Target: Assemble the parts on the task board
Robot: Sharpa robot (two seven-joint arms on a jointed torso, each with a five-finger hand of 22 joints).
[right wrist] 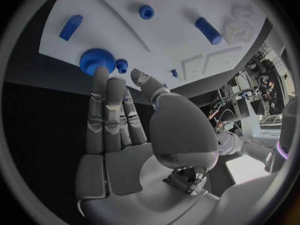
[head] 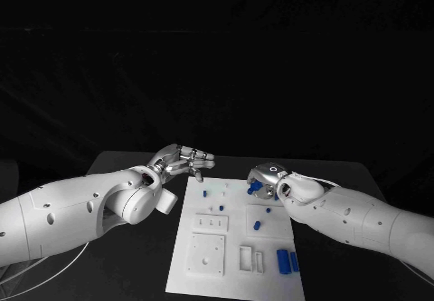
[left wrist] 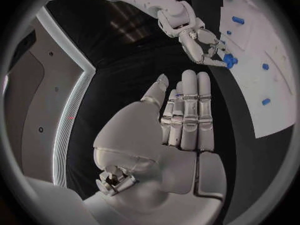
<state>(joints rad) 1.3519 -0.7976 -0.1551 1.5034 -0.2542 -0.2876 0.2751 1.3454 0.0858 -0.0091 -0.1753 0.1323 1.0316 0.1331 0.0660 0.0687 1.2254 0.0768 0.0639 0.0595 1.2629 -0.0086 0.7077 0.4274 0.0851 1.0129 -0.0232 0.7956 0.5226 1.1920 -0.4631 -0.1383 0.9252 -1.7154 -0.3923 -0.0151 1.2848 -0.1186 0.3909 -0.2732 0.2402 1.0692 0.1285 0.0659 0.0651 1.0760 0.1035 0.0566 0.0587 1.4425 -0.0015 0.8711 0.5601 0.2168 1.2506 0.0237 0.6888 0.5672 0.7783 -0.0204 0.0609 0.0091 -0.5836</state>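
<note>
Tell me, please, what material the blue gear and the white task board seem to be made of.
The blue gear looks like matte plastic: uniform colour, fine moulded or printed teeth, no metallic shine. The task board looks like white plastic too, matte, with raised blocks in the same white; it may be printed, but that is not certain.

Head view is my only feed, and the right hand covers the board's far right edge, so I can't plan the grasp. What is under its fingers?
Observer: A blue gear. In the right wrist view the right hand has its fingertips on the gear's rim, at the edge of the task board.
Operator: Is it gripped?
Observer: No. The gear looks to lie flat on the board, and a small blue gear sits right beside it, near the thumb.
Operator: And the left hand?
Observer: The left wrist view shows the left hand with its fingers straight and nothing in it.
</note>
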